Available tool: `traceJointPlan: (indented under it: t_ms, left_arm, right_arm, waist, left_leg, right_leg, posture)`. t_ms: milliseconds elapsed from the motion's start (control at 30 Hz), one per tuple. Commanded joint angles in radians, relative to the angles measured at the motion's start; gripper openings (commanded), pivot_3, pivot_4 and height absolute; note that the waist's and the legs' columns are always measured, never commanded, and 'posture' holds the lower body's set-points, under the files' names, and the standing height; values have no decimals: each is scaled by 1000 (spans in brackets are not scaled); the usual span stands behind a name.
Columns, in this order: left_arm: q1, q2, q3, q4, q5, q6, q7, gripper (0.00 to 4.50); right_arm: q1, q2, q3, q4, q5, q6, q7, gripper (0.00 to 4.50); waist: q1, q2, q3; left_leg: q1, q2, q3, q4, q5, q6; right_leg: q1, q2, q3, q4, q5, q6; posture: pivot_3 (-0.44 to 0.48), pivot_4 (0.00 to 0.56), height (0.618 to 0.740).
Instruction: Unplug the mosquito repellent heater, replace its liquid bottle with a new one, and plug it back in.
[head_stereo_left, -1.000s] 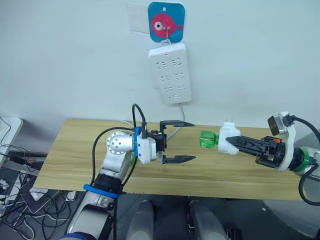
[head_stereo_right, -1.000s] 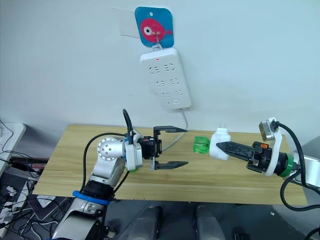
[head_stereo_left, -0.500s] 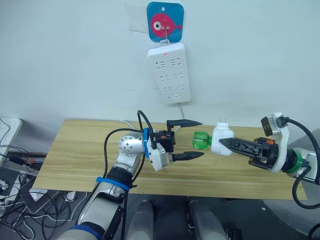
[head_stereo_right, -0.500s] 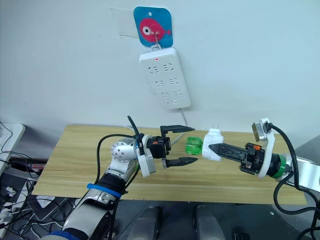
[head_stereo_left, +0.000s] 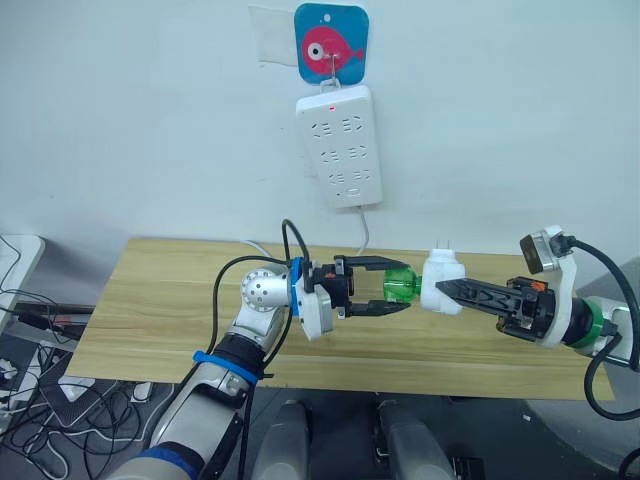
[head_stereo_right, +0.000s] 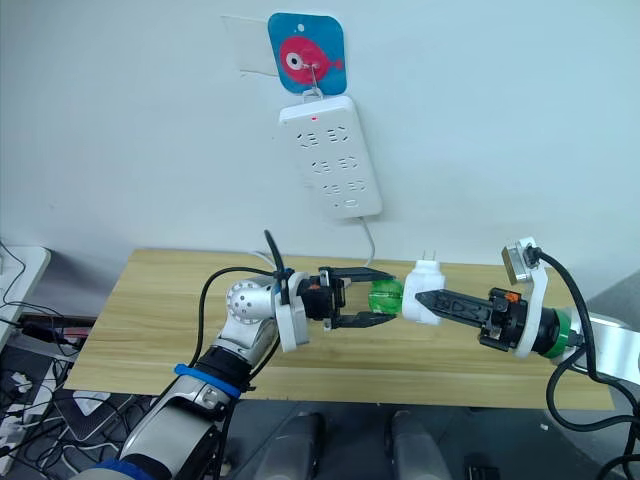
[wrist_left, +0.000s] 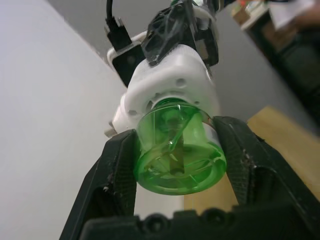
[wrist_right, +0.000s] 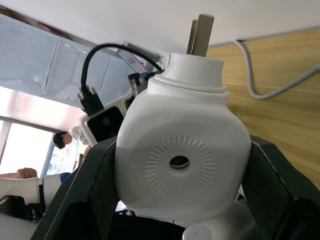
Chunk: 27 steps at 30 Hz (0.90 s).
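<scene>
My right gripper is shut on the mosquito repellent heater, a small white unit held above the table with its prongs pointing toward the wall. Its liquid bottle, round and translucent green, sticks out of the heater toward my left arm. My left gripper is shut on that bottle, one black finger against each side of it. The left wrist view looks at the bottle's base with the heater behind it. The new one is out of view.
A long white power strip hangs on the wall from a blue fish hook, and its cable drops to the wooden table. Loose cables lie on the floor at the left.
My left gripper moved right to the green bottle and closed from wide open onto it. The right gripper with the heater shifted slightly toward the left arm.
</scene>
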Motion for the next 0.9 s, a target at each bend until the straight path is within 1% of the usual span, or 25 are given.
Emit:
traceJointPlan:
  t_ms: [33, 100, 167, 200, 300, 367, 433, 533, 633, 733, 800, 900]
  left_arm:
    - [-4, 95, -11, -162, -196, 558, -34, 2227]
    - [-21, 143, -7, -207, -290, 823, -54, 2227]
    - [-69, 175, 2, -158, -384, 1133, -55, 2227]
    - [-88, 182, 5, -130, -411, 1237, -61, 2227]
    - [-121, 195, 3, -68, -442, 1435, -91, 2227]
    - [-131, 199, 10, -49, -457, 1527, -112, 2227]
    - [-133, 199, 20, -38, -453, 1575, -121, 2227]
    - [-128, 188, 46, -31, -436, 1592, -112, 2227]
    - [-128, 179, 87, -19, -421, 1585, -97, 2227]
    - [-129, 205, 99, -37, -384, 1540, -125, 2227]
    - [-122, 218, 112, -53, -355, 1488, -130, 2227]
    - [-118, 197, 159, -66, -345, 1457, -88, 2227]
  right_arm:
    - [16, -65, -13, -61, 30, 26, 61, 3062]
    - [16, -94, -6, -66, 30, 27, 75, 3062]
    - [6, -122, 4, -71, 30, 29, 77, 3062]
    - [0, -136, 12, -75, 30, 28, 70, 3062]
    - [-2, -161, 21, -79, 30, 27, 81, 3062]
    - [2, -170, 18, -80, 30, 22, 91, 3062]
    - [5, -174, 17, -78, 30, 13, 95, 3062]
    - [17, -175, 7, -69, 30, 3, 101, 3062]
    - [44, -185, -23, -42, 30, 5, 103, 3062]
    - [97, -220, -70, 5, 11, 20, 83, 3062]
    - [116, -238, -73, 52, -78, 20, 49, 3062]
    - [111, -258, -18, 68, -328, 10, 39, 3062]
  waist:
    - [-5, 0, 0]
    - [-16, 0, 0]
    - [-18, 0, 0]
    - [-19, 0, 0]
    - [-24, 0, 0]
    - [-31, 0, 0]
    - [-33, 0, 0]
    - [-32, -1, 1]
    - [-29, -1, 1]
    - [-26, -1, 1]
    - [-24, -1, 1]
    - [-22, -1, 1]
  left_leg:
    - [0, 0, -1, 0, 0, 0]
    - [0, 0, -2, -1, 0, 0]
    - [0, 0, -2, -1, 0, 0]
    - [0, 0, -3, -1, 0, 0]
    - [0, 0, -3, 0, 0, 0]
    - [0, 0, -2, -1, 0, 1]
    - [0, 0, -2, -1, -1, 2]
    - [-1, 0, -3, -1, -1, 2]
    - [-1, 0, -3, -1, -1, 2]
    - [-1, 0, -1, -1, -1, 2]
    - [-1, 0, -1, -1, -1, 2]
    - [0, 0, -1, -1, -1, 2]
  right_leg:
    - [0, 0, -1, 0, -1, 2]
    - [0, 1, -2, 0, -1, 2]
    - [0, 2, -3, 0, -1, 1]
    - [0, 2, -4, 0, -1, 2]
    - [0, 4, -4, 0, -1, 2]
    - [0, 4, -3, 0, -2, 1]
    - [-1, 4, -4, 0, -2, 0]
    - [-1, 4, -4, 0, -2, 0]
    - [-1, 2, -4, 0, -2, 0]
    - [-1, 2, -3, 0, -2, 0]
    - [-1, 1, -3, -1, -2, 0]
    - [-1, 1, -2, -1, -2, 0]
  posture:
    - [76, 267, 740]
    - [76, 266, 740]
    - [76, 266, 740]
    - [70, 267, 740]
    - [68, 267, 740]
    - [68, 267, 740]
    - [61, 260, 740]
    - [59, 264, 740]
    - [60, 266, 740]
    - [66, 270, 740]
    - [69, 271, 740]
    - [73, 272, 740]
